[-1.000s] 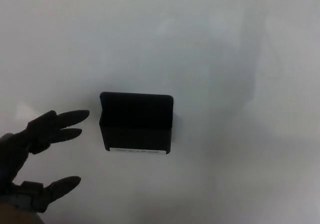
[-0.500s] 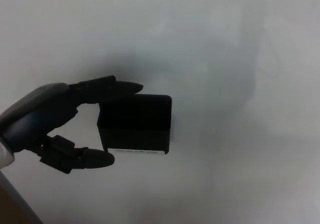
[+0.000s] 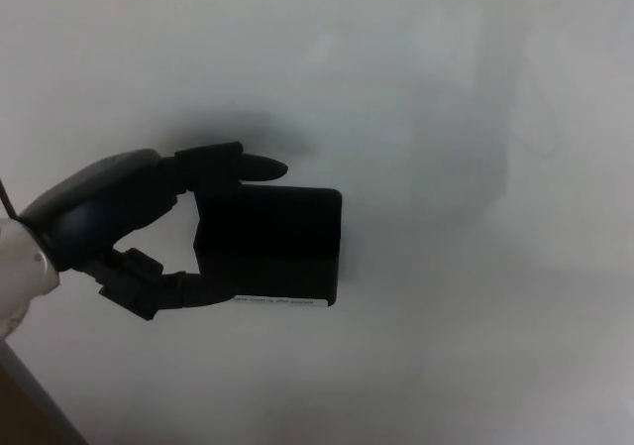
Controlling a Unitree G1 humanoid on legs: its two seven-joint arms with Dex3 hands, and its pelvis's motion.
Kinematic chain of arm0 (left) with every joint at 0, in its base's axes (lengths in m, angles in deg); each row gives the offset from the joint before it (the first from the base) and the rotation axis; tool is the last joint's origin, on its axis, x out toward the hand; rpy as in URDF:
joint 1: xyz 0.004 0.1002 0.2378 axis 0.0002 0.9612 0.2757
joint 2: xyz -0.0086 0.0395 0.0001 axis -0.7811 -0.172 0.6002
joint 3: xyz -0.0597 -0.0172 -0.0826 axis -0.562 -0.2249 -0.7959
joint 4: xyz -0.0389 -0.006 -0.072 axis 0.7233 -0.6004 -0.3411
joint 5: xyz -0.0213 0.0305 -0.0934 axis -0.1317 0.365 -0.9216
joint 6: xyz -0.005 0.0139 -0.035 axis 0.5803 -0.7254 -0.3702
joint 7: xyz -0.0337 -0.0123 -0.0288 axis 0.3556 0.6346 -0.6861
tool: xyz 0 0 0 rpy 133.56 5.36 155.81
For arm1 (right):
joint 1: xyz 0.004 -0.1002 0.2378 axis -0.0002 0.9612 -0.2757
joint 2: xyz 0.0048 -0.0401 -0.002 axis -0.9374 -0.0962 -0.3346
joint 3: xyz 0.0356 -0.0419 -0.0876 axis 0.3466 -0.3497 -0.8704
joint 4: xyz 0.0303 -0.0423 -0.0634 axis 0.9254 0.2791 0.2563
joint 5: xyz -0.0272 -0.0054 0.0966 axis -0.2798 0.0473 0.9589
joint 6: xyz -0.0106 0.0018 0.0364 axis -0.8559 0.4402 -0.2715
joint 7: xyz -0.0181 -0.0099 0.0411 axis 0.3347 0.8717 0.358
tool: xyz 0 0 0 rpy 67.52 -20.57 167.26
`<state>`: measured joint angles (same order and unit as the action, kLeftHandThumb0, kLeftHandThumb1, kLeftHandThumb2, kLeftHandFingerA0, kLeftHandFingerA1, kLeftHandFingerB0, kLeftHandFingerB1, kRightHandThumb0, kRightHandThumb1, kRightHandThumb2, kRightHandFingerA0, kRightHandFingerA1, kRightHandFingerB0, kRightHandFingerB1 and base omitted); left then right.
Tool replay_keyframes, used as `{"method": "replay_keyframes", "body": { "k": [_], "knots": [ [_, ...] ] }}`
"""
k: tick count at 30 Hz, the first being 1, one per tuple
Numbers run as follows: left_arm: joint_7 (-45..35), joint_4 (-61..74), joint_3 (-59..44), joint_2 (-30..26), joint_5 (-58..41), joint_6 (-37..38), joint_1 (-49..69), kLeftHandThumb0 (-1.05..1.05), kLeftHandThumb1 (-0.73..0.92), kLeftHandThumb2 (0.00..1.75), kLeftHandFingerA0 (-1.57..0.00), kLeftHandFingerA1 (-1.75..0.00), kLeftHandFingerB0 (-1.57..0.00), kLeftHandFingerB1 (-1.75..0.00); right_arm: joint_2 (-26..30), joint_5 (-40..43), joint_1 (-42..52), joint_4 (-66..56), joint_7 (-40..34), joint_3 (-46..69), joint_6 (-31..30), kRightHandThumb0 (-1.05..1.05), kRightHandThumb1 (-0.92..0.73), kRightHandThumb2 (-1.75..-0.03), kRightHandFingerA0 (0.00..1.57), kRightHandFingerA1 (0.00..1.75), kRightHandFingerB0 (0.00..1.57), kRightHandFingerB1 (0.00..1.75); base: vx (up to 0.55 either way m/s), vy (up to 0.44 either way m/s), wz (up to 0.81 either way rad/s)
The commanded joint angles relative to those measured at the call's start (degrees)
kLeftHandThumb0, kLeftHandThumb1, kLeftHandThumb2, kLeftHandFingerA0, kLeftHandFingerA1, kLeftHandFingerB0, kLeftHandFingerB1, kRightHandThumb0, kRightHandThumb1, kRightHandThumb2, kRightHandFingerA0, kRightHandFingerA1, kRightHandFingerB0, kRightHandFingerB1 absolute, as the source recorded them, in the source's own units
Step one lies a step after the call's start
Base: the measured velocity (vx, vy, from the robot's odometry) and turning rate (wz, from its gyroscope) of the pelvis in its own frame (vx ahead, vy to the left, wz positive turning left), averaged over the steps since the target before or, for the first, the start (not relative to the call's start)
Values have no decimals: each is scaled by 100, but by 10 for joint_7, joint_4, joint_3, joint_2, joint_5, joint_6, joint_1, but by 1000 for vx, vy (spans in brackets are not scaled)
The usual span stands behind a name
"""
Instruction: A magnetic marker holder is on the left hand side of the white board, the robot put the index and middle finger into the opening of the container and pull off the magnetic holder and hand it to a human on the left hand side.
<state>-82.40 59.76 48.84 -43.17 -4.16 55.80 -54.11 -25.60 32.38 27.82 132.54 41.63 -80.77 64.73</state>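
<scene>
The black magnetic marker holder sticks to the whiteboard at picture centre, with a white label strip along its lower edge. My left hand comes in from the left and brackets the holder's left side. Its two fingers stretch out just above the holder's top opening, and the thumb reaches across the front of the lower left corner, touching it. The hand is open, with no firm grip showing. My right hand is out of the picture.
The whiteboard fills nearly the whole view, with faint grey shadows at the upper right. My white left forearm enters at the left edge. A brown strip shows in the bottom left corner.
Over the last second my left hand rose from the lower left to the holder's left side. Since half a second ago the thumb has moved up over the front of the holder's lower left corner.
</scene>
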Motion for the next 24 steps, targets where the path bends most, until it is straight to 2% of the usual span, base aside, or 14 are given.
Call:
{"method": "replay_keyframes", "body": {
  "k": [1, 6, 7, 11, 13, 14, 16, 24],
  "knots": [
    [-13, -10, 8, -4, 13, -35, -12, -78, 48, 80, -21, -42, -18, -37, 10, -1, -3, 5, -6, 1, 10, -45, -69, -61, 82, 48, 61, 44, 0, 0, 0],
    [-29, -11, 10, -5, 0, -43, -20, -77, 48, 79, -22, -42, -17, -37, 10, 1, -5, 6, -3, 1, 9, -45, -69, -61, 82, 49, 60, 43, 0, 0, 0],
    [-61, -11, 10, -10, -29, -72, -34, -74, 48, 80, -29, -44, -16, -38, 11, -3, -6, 6, -6, 0, 9, -46, -69, -61, 82, 49, 61, 44, 0, 0, 0],
    [-146, -15, 14, -28, -94, -157, -84, -75, 46, 80, -34, -45, -19, -38, 15, -12, -7, 5, -14, -5, 9, -46, -69, -61, 81, 48, 60, 44, 0, 0, 0],
    [-151, -15, 14, -30, -97, -165, -89, -75, 46, 80, -34, -45, -19, -38, 16, -13, -7, 4, -15, -6, 9, -46, -69, -61, 81, 48, 60, 44, 0, 0, 0],
    [-179, -25, 25, -40, -99, -184, -119, -71, 55, 57, -44, -38, -30, -31, 15, -12, -8, 5, -16, -6, 6, -49, -64, -64, 80, 51, 56, 44, 0, 0, 0],
    [-226, -45, 45, -55, -101, -215, -172, -71, 54, 57, -45, -39, -30, -32, 14, -10, -10, 4, -15, -5, 0, -45, -69, -61, 82, 48, 58, 43, 0, 0, 0],
    [-260, -68, 86, -65, -81, -245, -230, -70, 53, 57, -50, -40, -33, -32, 12, -5, -11, 5, -10, -4, -2, -43, -69, -59, 82, 49, 57, 42, 0, 0, 0]
  ]
}}
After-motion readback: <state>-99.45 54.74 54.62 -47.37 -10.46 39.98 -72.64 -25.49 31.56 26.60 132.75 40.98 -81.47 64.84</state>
